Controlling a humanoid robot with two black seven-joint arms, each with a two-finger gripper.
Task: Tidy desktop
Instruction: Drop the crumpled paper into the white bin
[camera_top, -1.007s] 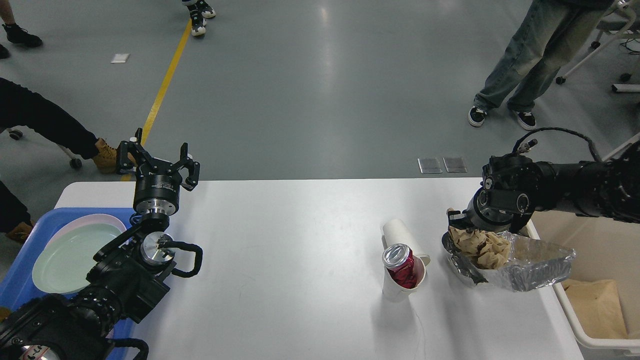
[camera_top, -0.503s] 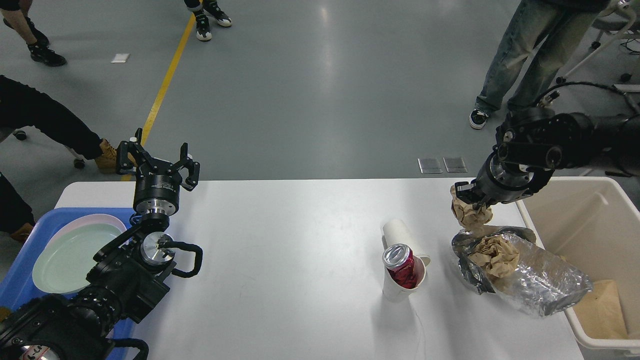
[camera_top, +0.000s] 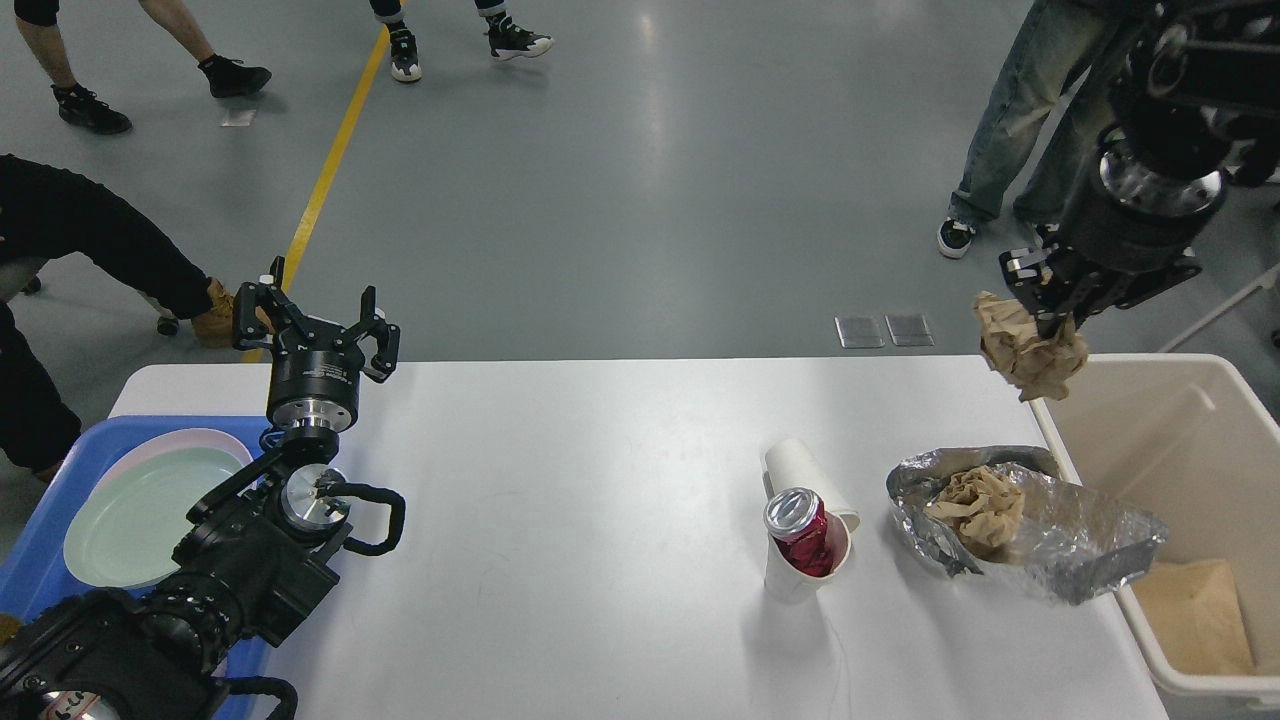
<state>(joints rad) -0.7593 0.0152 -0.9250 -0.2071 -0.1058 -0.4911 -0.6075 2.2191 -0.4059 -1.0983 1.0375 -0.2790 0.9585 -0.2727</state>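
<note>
The white desktop (camera_top: 580, 520) fills the lower view. High at the right, my right gripper (camera_top: 1040, 300) is shut on a crumpled brown paper wad (camera_top: 1032, 348) that hangs above the table's far right corner, beside the beige bin (camera_top: 1180, 430). A crumpled foil tray (camera_top: 1080, 540) holding another brown paper wad (camera_top: 978, 503) lies at the right edge. A red can (camera_top: 800, 535) stands in a white paper cup (camera_top: 800, 580), with a second cup (camera_top: 800, 468) lying behind it. My left gripper (camera_top: 315, 325) is open and holds nothing, above the far left edge.
A blue tray (camera_top: 40, 560) with a pale green plate (camera_top: 140, 515) sits at the left end. The beige bin holds a brown paper bag (camera_top: 1195, 615). People stand on the grey floor beyond the table, several at the left and one at the far right.
My right gripper has risen up and to the right, lifting one brown paper wad out of the foil tray to beside the bin. The foil tray shifted slightly. The left arm stayed still.
</note>
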